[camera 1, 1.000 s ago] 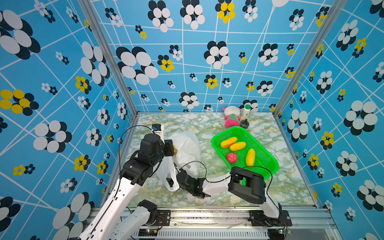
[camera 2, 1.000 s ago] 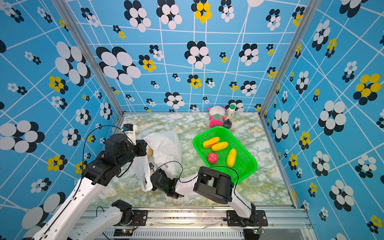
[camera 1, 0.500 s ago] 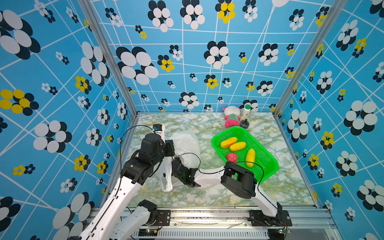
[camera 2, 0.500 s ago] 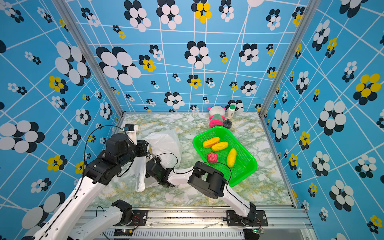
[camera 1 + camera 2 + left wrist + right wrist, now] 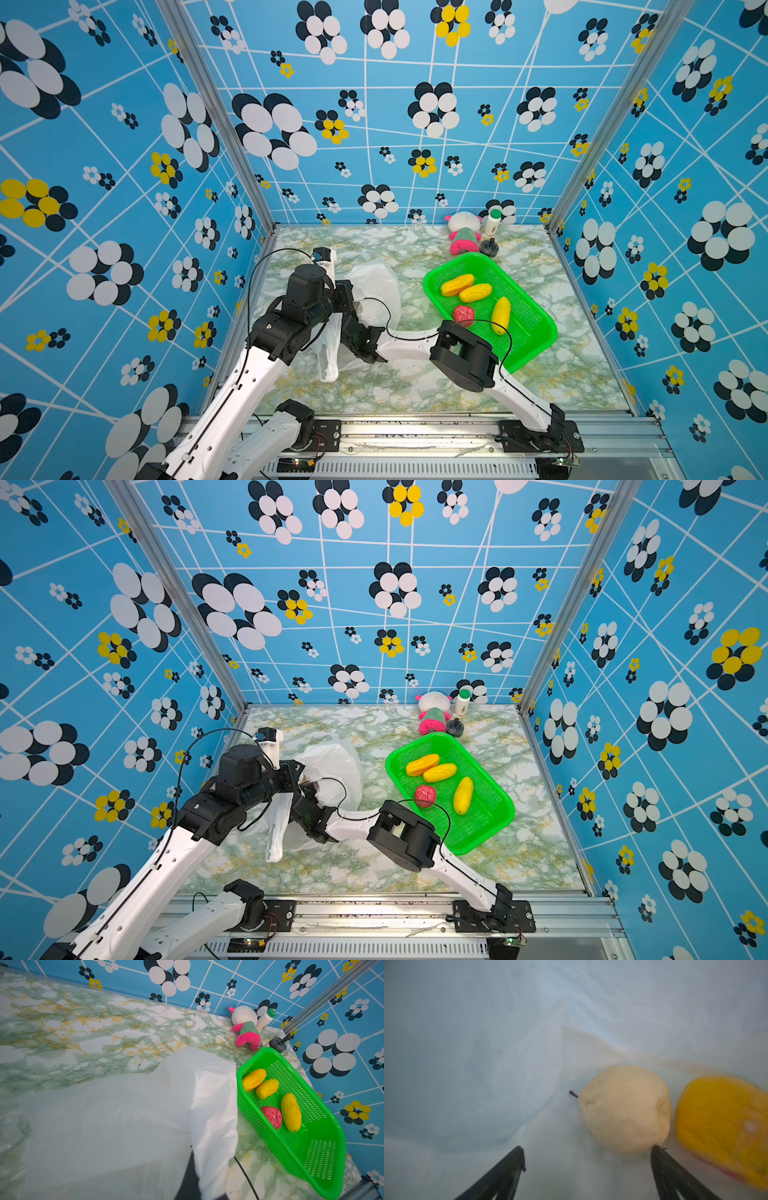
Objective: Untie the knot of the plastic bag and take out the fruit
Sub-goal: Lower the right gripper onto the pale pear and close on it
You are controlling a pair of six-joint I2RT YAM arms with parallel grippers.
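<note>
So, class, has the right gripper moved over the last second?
Yes. In a top view the right gripper has gone further from the green basket and the front rail, into the plastic bag.

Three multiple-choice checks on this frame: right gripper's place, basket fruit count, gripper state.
1. Where is the right gripper? A) inside the plastic bag B) over the green basket C) raised high in the air
2. How many fruit lie in the green basket? A) two B) four C) six
3. The right gripper's jaws are: A) open B) shut on a beige fruit C) shut on the basket rim
Key: 1 A, bag film surrounds its fingers; 2 B, three yellow pieces plus one red-pink ball; 3 A, fingers stand wide apart.
</note>
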